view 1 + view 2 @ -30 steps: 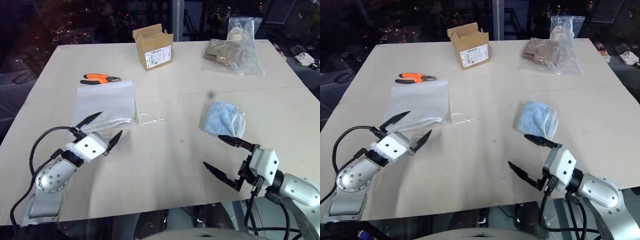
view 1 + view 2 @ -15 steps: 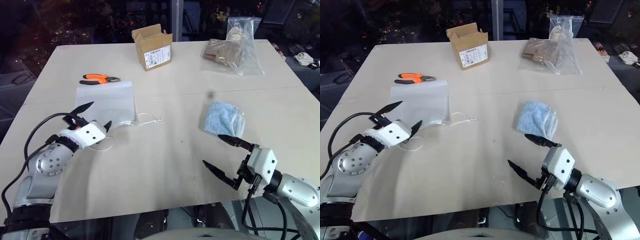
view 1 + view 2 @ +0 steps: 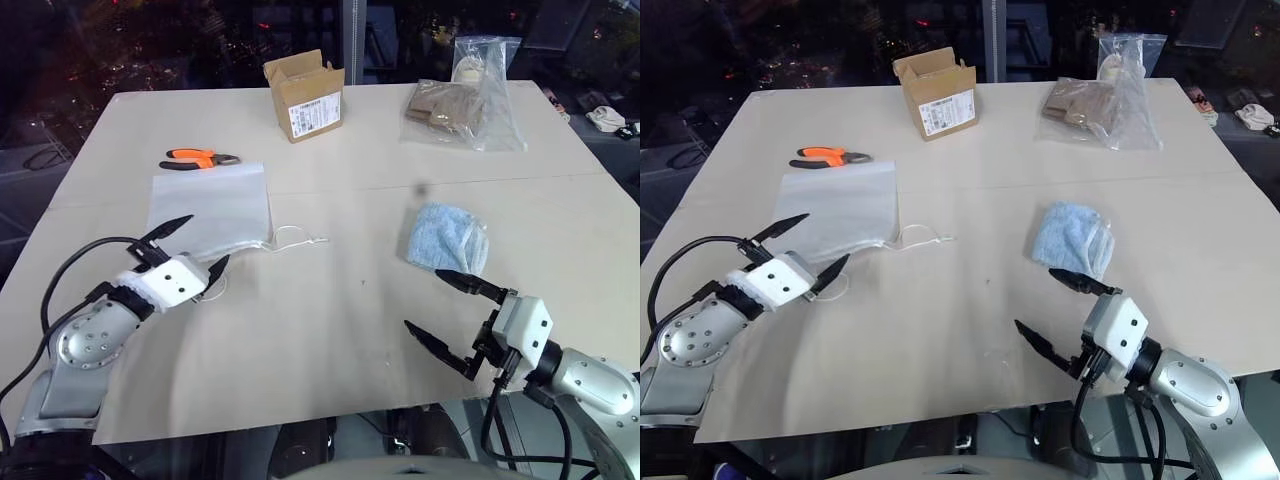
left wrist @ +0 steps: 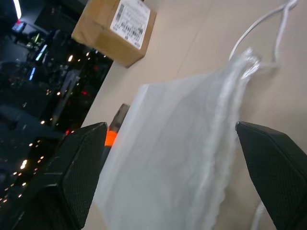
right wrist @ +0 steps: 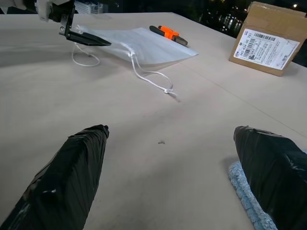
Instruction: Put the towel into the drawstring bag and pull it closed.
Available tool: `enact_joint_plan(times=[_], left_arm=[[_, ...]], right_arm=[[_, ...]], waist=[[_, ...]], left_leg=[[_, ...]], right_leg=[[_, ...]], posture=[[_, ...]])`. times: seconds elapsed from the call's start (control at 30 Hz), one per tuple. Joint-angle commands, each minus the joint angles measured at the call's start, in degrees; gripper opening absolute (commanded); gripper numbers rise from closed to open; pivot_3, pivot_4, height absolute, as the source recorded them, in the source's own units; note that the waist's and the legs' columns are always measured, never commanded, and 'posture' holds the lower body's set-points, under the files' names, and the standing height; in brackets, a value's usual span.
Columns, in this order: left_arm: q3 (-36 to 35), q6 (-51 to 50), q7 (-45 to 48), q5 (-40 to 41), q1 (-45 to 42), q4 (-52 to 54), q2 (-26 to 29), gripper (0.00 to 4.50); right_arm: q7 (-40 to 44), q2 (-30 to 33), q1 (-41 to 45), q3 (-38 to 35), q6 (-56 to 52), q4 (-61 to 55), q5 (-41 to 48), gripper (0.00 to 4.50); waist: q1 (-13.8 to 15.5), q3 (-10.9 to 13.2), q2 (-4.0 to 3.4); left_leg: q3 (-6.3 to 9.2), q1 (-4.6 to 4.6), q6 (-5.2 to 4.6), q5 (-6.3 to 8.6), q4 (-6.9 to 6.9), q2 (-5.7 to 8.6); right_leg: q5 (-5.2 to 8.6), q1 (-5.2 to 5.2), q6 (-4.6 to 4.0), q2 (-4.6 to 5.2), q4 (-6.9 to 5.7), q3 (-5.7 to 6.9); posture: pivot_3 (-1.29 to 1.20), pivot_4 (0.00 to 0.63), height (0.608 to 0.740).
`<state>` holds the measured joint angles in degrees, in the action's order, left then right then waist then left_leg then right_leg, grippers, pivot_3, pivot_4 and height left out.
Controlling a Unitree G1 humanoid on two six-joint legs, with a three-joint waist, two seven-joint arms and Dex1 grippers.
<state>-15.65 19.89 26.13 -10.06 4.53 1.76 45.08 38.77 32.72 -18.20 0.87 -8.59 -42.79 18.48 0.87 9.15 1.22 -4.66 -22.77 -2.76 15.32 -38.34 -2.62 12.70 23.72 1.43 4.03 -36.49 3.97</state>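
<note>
Frosted bag (image 3: 212, 212) flat on table (image 3: 330, 300), L side, corded end toward centre, white cords (image 3: 296, 238) trailing out on the tabletop. L gripper (image 3: 190, 245) at bag's near edge, jaws spread wide, nothing held; bag mouth between its fingers in wrist view. Blue towel (image 3: 447, 238) rumpled on R side, well apart from bag. R gripper (image 3: 452, 316) just near of towel, jaws wide apart, empty, pointing toward table centre; towel edge by one finger in wrist view. Orange pliers (image 3: 199, 157) just beyond bag. Cardboard box (image 3: 306, 94) at far edge, flaps open, white barcode label w/ print too small to read. Clear plastic bag (image 3: 470, 98) w/ brown contents far R. No brand legible anywhere.
</note>
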Motion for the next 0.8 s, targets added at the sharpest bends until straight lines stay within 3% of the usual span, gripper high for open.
enact_joint_plan(times=[0.03, 0.43, 0.6, 0.63, 0.67, 0.7, 0.8], left_arm=[[-0.9, -0.9, -1.8, -2.3, -0.9, 1.0, 1.0, 4.44], [2.2, -9.0, -4.3, -10.1, -5.2, 0.5, 0.8, 4.44], [4.8, -16.6, 0.5, -9.2, -9.0, 0.7, 1.3, 2.85], [5.0, -19.5, 2.9, -7.1, -9.8, 1.0, 1.0, 2.24], [5.2, -22.4, 5.2, -5.1, -10.7, 1.4, 0.6, 1.97], [5.4, -25.6, 7.9, -2.5, -11.4, 2.1, 0.2, 1.32], [4.1, -50.6, 17.8, 13.1, -15.0, 9.3, -2.6, 0.13]], right_arm=[[0.0, 0.2, 0.3, -0.4, 0.2, -2.0, 0.8, 4.50], [-1.1, -0.1, 0.7, -0.3, -0.5, -1.2, -0.3, 4.50], [-4.4, -0.6, 1.9, 0.1, -3.6, -0.7, -2.6, 4.50], [-5.2, -0.7, 2.2, 0.2, -5.4, -0.7, -2.7, 4.50], [-6.0, -0.7, 2.5, 0.3, -7.0, -0.9, -2.8, 4.50], [-6.7, -0.7, 2.9, 0.2, -8.2, -1.2, -3.3, 4.50], [-10.2, -0.5, 5.6, -1.1, -15.6, -2.6, -3.4, 4.50]], waist=[[0.0, 0.0, 0.00], [0.0, -0.1, 0.09], [0.0, -0.1, 0.14], [0.0, -0.1, 0.14], [0.0, -0.1, 0.14], [0.0, -0.1, 0.14], [0.0, -0.1, 0.14]], left_leg=[[0.00, 0.00, 0.00, 0.00, 0.00, 0.00], [0.00, 0.03, 0.00, 0.00, -0.02, 0.03], [-0.01, 0.03, 0.01, -0.01, -0.04, 0.03], [-0.01, 0.04, 0.01, -0.01, -0.04, 0.04], [-0.01, 0.04, 0.01, -0.01, -0.04, 0.04], [-0.01, 0.04, 0.02, -0.02, -0.04, 0.03], [-0.01, 0.03, 0.04, -0.03, -0.07, 0.03]], right_leg=[[-0.01, 0.00, -0.02, 0.00, 0.00, 0.00], [-0.03, 0.00, -0.02, -0.01, -0.10, 0.00], [-0.07, 0.01, 0.02, -0.02, -0.16, -0.01], [-0.07, 0.01, 0.02, -0.02, -0.18, -0.01], [-0.07, 0.02, 0.02, -0.02, -0.19, 0.00], [-0.07, 0.03, 0.01, -0.02, -0.22, 0.00], [-0.07, 0.03, 0.03, -0.03, -0.25, -0.01]], posture=[[0.00, 0.150, 0.740], [0.00, 0.150, 0.740], [0.00, 0.150, 0.740], [0.00, 0.150, 0.740], [0.00, 0.150, 0.740], [0.00, 0.150, 0.740], [0.00, 0.150, 0.740]])
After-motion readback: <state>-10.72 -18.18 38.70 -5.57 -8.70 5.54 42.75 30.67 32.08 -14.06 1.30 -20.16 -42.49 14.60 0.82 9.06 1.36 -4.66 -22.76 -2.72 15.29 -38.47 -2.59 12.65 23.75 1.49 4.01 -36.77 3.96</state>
